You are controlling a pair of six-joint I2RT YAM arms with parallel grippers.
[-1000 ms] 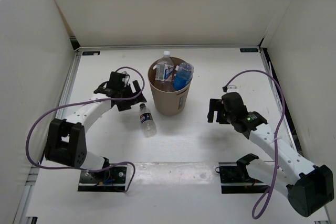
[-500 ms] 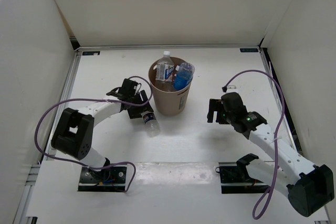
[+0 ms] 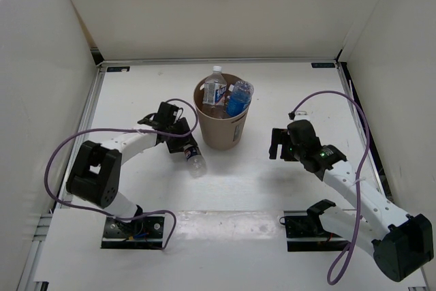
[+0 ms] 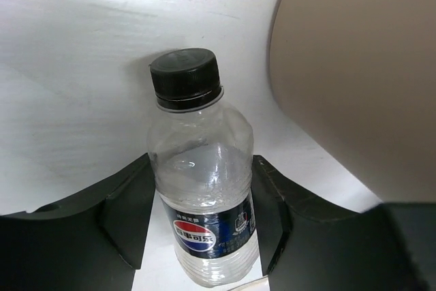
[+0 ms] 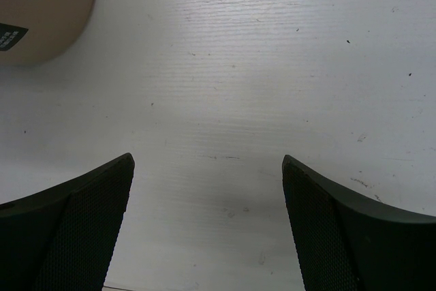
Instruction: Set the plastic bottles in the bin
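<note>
In the bin (image 3: pixel 219 134), three bottles (image 3: pixel 215 90) (fourth bottle (image 3: pixel 194 160) outside)

The bin (image 3: pixel 219 124) is tan-brown, with a small black label (image 5: pixel 10 35) carrying pale print. Inside the bin, the blue-tinted bottle (image 3: pixel 236 100) has a blue cap. The white-capped bottle (image 3: pixel 215 86) is clear, with a blue-and-white label. Just left of the bin, the dark-capped bottle (image 4: pixel 203 189) is clear, with a black cap and a dark navy band showing a round red, white and blue emblem. The table (image 3: pixel 272 100) around the bin is white, with faint grey scuffs and dark specks. The left gripper (image 4: pixel 203 223) has plain black fingers (image 4: pixel 129 209). The right gripper (image 5: pixel 208 223) has black fingers (image 5: pixel 75 230) with a fine mesh pattern. Both arms (image 3: pixel 129 142) are white with black joints, and their cables (image 3: pixel 58 151) are purple. A green light (image 3: pixel 318 157) glows right of the bin.
</note>
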